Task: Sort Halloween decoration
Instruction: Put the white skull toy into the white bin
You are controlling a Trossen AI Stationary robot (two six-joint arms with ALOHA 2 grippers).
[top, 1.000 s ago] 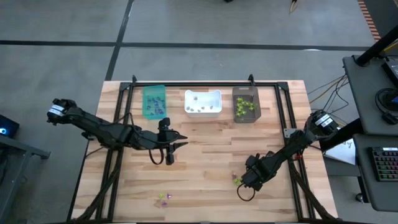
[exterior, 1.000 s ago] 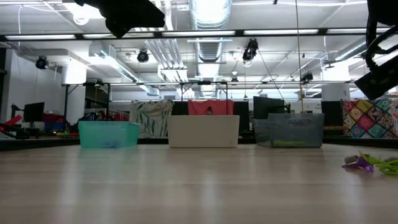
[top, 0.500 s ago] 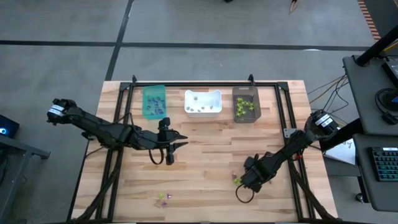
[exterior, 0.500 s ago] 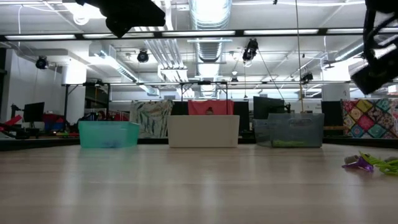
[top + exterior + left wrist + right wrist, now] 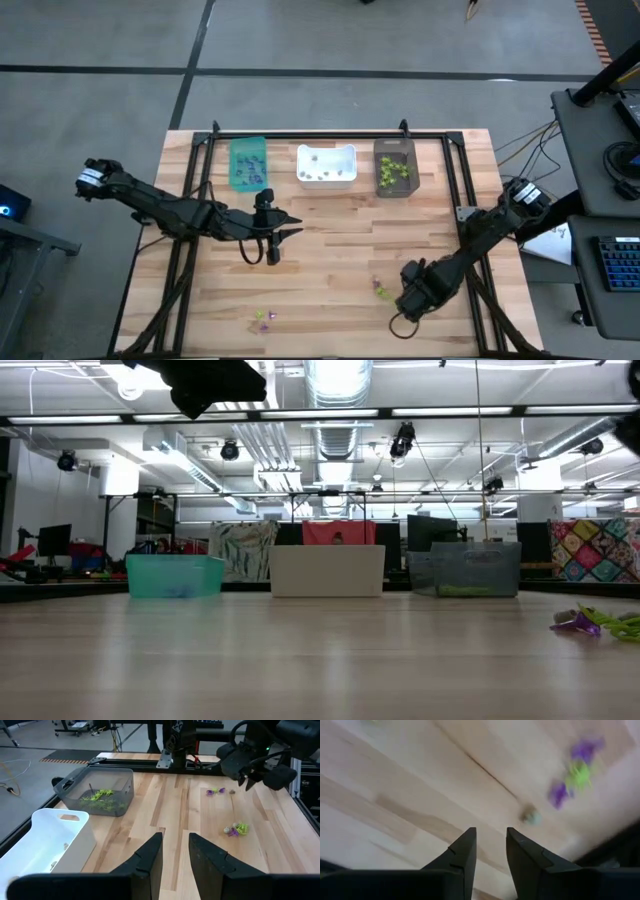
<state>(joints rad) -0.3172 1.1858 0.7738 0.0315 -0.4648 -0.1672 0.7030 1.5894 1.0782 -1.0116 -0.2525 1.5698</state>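
Halloween trinkets lie loose on the wooden table: a green and purple cluster (image 5: pixel 379 290) next to my right gripper (image 5: pixel 409 303), and another cluster (image 5: pixel 263 318) near the front edge. My right gripper stands above the table, pointing down, open and holding nothing. In its wrist view, a purple and green cluster (image 5: pixel 572 774) and a pale trinket (image 5: pixel 531 816) lie beyond its fingers. My left gripper (image 5: pixel 272 240) hangs over the table's middle, open and holding nothing (image 5: pixel 175 862). In its wrist view, trinkets (image 5: pixel 235 828) lie on the wood ahead.
At the far edge stand three bins: teal (image 5: pixel 248 163), white (image 5: pixel 326 166), and dark (image 5: pixel 395 167) with green trinkets in it. A black frame (image 5: pixel 310 135) runs along the far edge and both sides. In the low view, trinkets (image 5: pixel 592 622) lie at the right.
My right gripper has risen and drawn back toward the table's near right, off the green and purple cluster, which now shows fully beside it. In the low view, that arm has gone almost out of the picture. The trinkets have stayed where they were.
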